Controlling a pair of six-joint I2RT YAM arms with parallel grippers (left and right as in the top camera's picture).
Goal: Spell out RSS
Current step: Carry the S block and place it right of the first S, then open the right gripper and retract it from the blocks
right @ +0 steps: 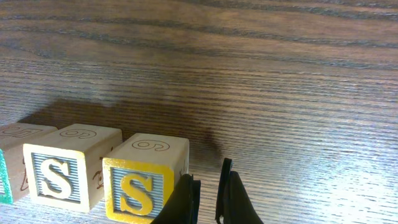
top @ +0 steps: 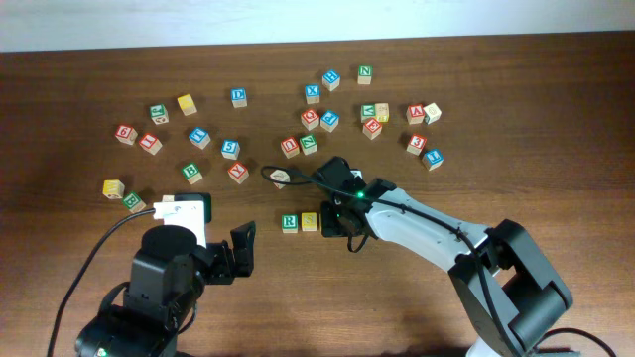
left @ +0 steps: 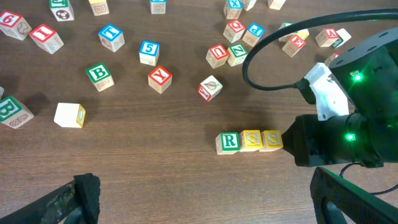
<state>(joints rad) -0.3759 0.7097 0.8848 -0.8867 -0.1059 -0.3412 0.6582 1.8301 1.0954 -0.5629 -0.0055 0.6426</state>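
Three blocks stand in a row on the wooden table: a green R [left: 229, 142], a yellow S [left: 251, 139] and a second yellow S [left: 271, 140]. In the overhead view the R [top: 290, 222] and first S [top: 310, 221] show; the second S is hidden under my right gripper [top: 340, 224]. In the right wrist view, the right gripper [right: 208, 196] sits just right of the second S [right: 143, 180], its fingers almost together with nothing between them. The first S [right: 62, 174] stands beside it. My left gripper [left: 211, 205] is open and empty, near the table's front.
Many letter blocks are scattered across the far half of the table, among them a Y [left: 160, 78], a B [left: 99, 75] and a 5 [left: 149, 52]. A white-and-yellow block [left: 69, 115] lies at the left. A black cable [left: 261, 46] loops over the right arm.
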